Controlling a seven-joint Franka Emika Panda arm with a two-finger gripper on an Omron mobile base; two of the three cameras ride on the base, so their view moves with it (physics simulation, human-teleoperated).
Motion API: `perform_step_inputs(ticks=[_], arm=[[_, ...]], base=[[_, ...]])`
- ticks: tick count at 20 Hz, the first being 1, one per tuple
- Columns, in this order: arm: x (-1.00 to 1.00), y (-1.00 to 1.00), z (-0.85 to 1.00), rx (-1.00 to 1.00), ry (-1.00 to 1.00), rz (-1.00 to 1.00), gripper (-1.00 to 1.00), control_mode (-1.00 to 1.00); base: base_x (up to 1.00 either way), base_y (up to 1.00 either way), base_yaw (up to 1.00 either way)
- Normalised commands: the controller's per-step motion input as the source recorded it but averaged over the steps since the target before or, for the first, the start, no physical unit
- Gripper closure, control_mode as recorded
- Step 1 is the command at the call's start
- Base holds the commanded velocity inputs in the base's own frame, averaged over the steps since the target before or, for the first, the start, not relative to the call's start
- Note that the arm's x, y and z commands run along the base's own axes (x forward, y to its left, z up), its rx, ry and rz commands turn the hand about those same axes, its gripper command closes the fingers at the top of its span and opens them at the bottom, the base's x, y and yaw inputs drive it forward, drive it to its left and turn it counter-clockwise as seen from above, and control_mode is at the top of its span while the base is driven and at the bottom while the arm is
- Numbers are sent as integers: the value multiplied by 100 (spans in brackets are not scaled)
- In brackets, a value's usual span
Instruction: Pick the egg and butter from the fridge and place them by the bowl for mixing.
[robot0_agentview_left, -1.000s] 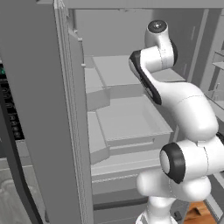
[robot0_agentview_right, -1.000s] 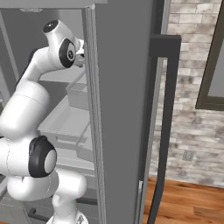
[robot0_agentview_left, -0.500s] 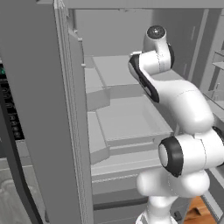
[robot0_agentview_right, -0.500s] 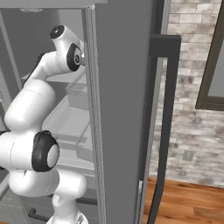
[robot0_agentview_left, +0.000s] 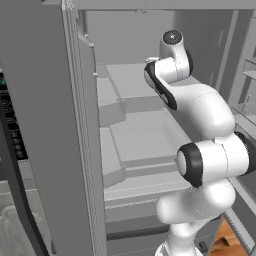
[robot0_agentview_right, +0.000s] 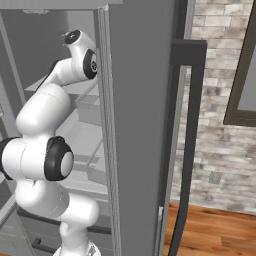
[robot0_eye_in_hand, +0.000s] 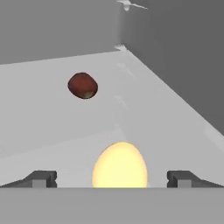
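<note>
- The pale grey inner shelf (robot0_eye_in_hand: 52, 118) of the tall grey French-door fridge (robot0_agentview_left: 55, 125) stretches ahead of the jaws to a grey back wall and side wall.
- The gripper (robot0_eye_in_hand: 111, 178) stands released, jaws wide apart.
- The smooth yellow-orange ovoid egg (robot0_eye_in_hand: 119, 165) lies between the jaws, touching neither.
- A dark red-brown ball (robot0_eye_in_hand: 82, 85) rests farther ahead, slightly left, well apart.

No readable text, labels or signs.
</note>
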Motion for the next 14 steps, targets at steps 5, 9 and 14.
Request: perform_step_inputs(ticks=[5,9,14], arm=[[2,-7,-9,7,7,-4,-100,-100],[1,-7,-17,6,0,-4,-100,-100],[16,-3,-16,3,0,-1,-100,-100]], base=[[0,0,0],[0,0,0],[0,0,0]])
